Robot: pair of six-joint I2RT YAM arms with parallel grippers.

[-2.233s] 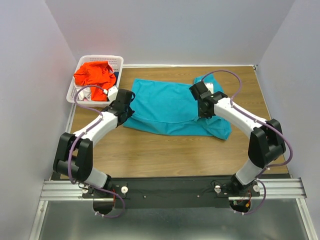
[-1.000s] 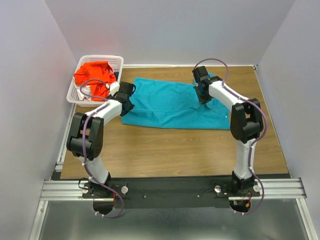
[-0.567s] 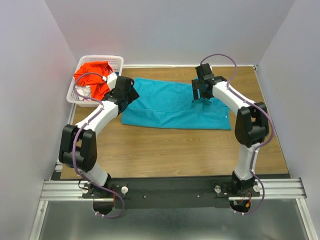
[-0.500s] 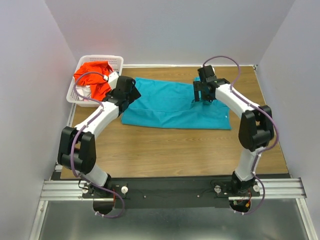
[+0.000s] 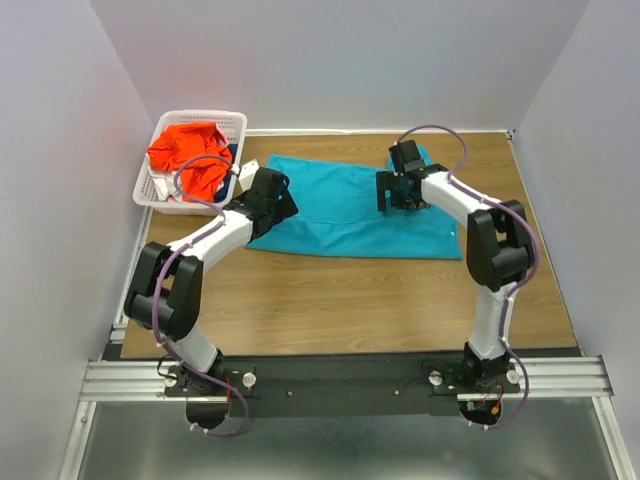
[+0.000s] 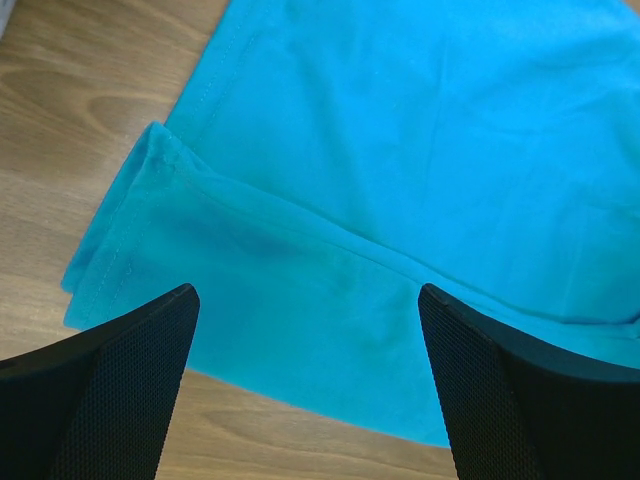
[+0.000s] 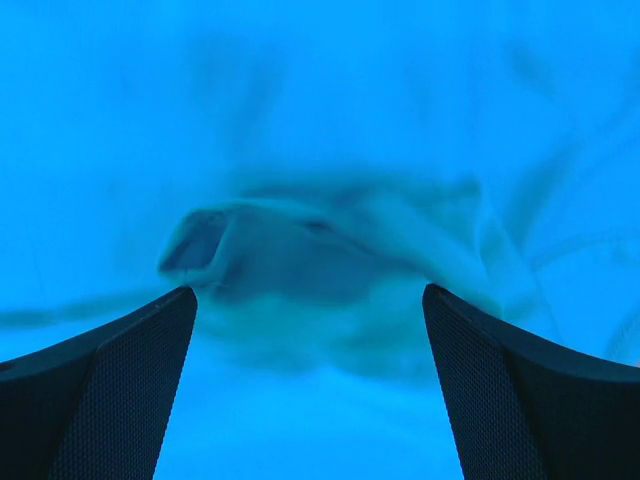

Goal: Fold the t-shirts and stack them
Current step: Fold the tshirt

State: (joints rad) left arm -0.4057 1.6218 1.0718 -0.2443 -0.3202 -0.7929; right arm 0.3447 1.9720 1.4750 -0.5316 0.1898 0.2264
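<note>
Blurred, cropped, covered
My right wrist view is all blur: the teal t-shirt [image 7: 320, 100] fills it, its pucker unresolved. The left wrist view cuts the shirt off at top and right. From above, the left arm [image 5: 215, 235] and right arm [image 5: 450, 195] cover their own jaws, and the cloth [image 5: 170, 187] beneath the orange t-shirt [image 5: 185, 148] in the basket [image 5: 200, 114] is too small to tell.

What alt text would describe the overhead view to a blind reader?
A teal t-shirt lies spread on a wooden table, the left gripper and right gripper open over its ends. An orange t-shirt fills a white basket, back left.
</note>
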